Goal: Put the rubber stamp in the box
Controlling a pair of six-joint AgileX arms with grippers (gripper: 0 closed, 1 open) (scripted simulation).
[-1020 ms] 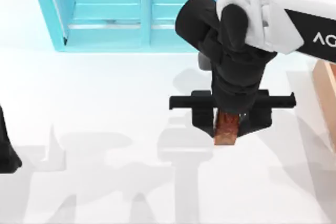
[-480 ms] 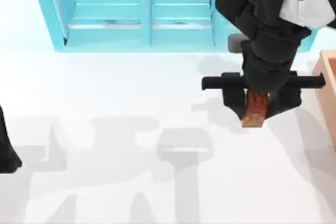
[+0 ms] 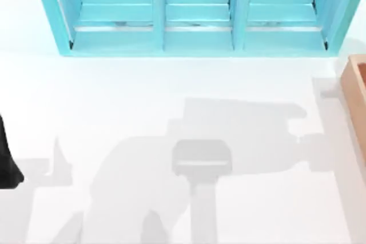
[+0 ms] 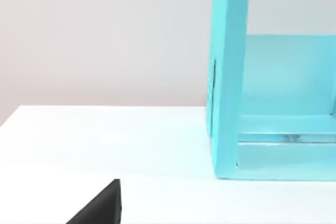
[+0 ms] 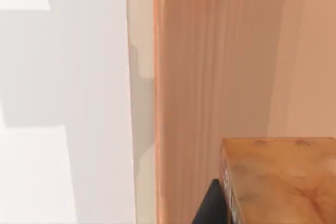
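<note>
Grips the rubber stamp [image 5: 278, 177] in the right gripper [image 5: 262, 211], one dark finger [image 5: 210, 208] pressed against the side of the block and the other hidden behind it. Presents to the right wrist view a glossy orange-brown face with a few shallow dimples along one edge. Hangs close against the box [image 5: 210, 77], in front of a broad tan wall with grain running along it; cannot tell whether over the hollow or over the wall itself. Beside that wall, a sharp straight edge, then the white table [image 5: 63, 77] crossed by grey shadow. In the top view, at the right edge, a cut-off slice of the box [image 3: 355, 95]: thick pale rim, darker brownish strip inside, contents not to be told. Just beyond its far corner, across a narrow strip of table, the right end of the turquoise shelf unit [image 3: 194, 15], set along the far side with three open compartments side by side. In front of the shelves, a wide stretch of white tabletop with broad grey shadows. At the left edge, well apart from the box, the dark left arm [image 3: 7, 158], parked. In the left wrist view, the left gripper [image 4: 100, 211] as a dark wedge low over the table near the upright end panel of the shelf unit; open or closed, cannot tell.
</note>
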